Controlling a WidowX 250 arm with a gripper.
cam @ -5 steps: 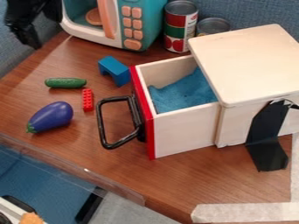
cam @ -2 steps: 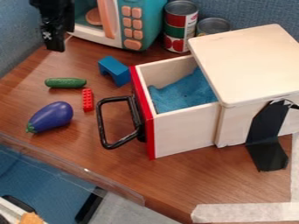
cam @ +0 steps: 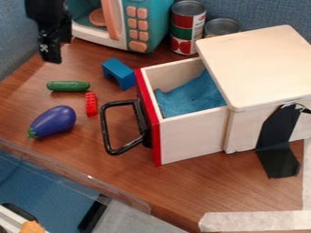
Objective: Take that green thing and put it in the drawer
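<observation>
One little cucumber (cam: 68,86) lies toward the frame's left side, probably light, firm and slightly slick, so I'd pinch it across its middle. Whether the claw (cam: 51,59), upper left, is wide or narrow, I can't tell.

Probably a lab: a black robot arm (cam: 48,18) and taped-down wooden drawer box (cam: 258,68) show.

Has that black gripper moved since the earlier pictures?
Yes, the gripper has moved down the view, closer to the green cucumber, which stayed put.
</observation>
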